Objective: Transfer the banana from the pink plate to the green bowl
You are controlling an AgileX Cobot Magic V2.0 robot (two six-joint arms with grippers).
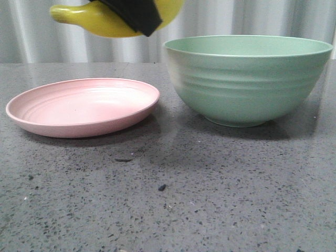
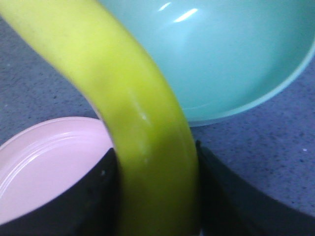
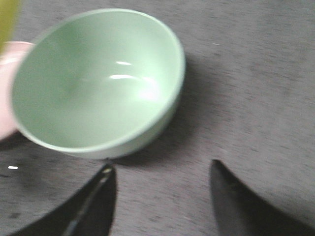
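Yellow banana clamped in left pincer; right pincer spread wide.

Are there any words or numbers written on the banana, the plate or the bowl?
No text to read anywhere.
banana: plain yellow, no sticker seen.
pink plate: only rings, no letters.
green bowl: only ridges, no label.
table: just dark specks.
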